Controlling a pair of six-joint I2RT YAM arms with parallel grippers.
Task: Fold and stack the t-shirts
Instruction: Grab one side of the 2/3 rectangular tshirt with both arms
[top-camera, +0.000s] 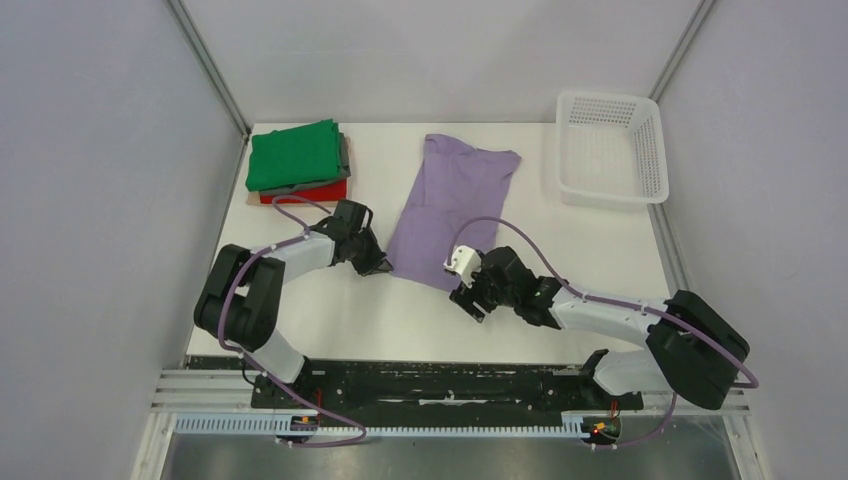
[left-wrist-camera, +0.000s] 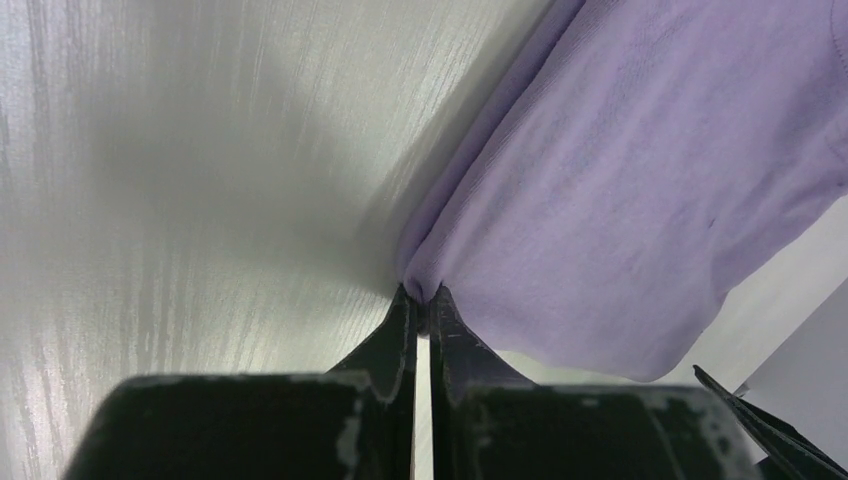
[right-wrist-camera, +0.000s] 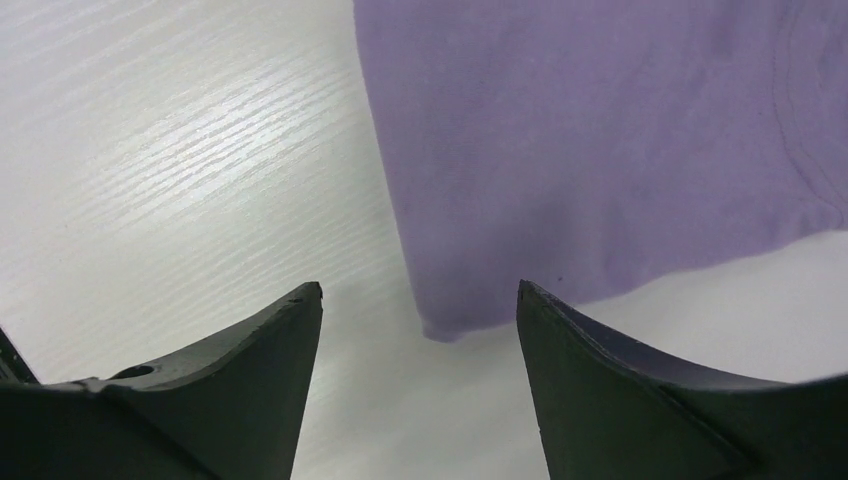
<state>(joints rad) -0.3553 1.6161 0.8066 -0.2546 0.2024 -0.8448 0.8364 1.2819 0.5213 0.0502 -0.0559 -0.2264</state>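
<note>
1. Top external view: a large light purple t-shirt (top-camera: 450, 205) of soft cloth lies at the middle of the white table (top-camera: 330, 320). It is laid out as a long, narrow strip running from the far side toward the arms.
2. At the strip's near-left corner sits the left gripper (top-camera: 378, 266), black and two-fingered. The left wrist view shows its jaws pressed together on a small pinch of the purple edge, with the cloth bunched right at the tips.
3. The right gripper (top-camera: 468, 298) sits low at the strip's near-right corner. In the right wrist view its jaws are spread wide. The shirt's corner lies flat on the table between the two fingers and touches neither.
4. A stack of folded shirts stands in the far-left corner of the table, well apart from the purple one. A green t-shirt (top-camera: 293, 155) is on top, a grey t-shirt (top-camera: 345, 158) shows beneath it, and a red t-shirt (top-camera: 310, 193) is under the grey one.
5. A white plastic mesh basket (top-camera: 655, 150) stands at the far right of the table, apart from the purple shirt.
</note>
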